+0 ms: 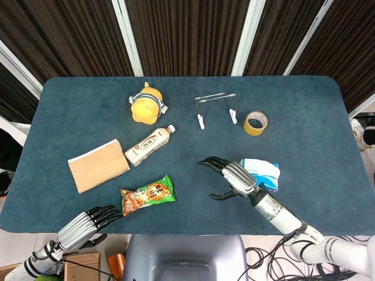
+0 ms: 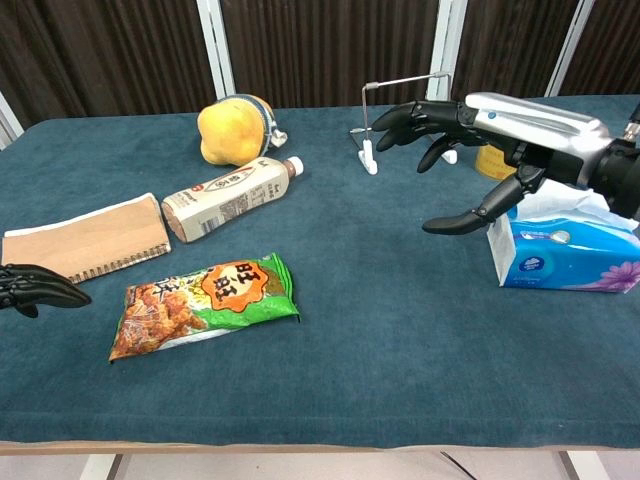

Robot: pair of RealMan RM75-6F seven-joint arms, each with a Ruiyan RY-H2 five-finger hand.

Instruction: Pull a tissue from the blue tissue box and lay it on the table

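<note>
The blue tissue box (image 2: 560,258) (image 1: 266,172) stands at the right of the table, with a white tissue (image 2: 568,203) sticking up from its top. My right hand (image 2: 500,135) (image 1: 229,175) hovers above the table just left of the box, its fingers spread wide and nothing between them. Its wrist passes over the box's near side. My left hand (image 1: 88,223) (image 2: 35,288) hovers at the table's near left edge, fingers extended and holding nothing.
A green snack packet (image 2: 205,303), a brown notebook (image 2: 85,238), a lying milk-tea bottle (image 2: 230,197), a yellow pouch (image 2: 232,130), a wire stand (image 2: 405,115) and a tape roll (image 1: 256,123) lie on the blue cloth table (image 2: 380,350).
</note>
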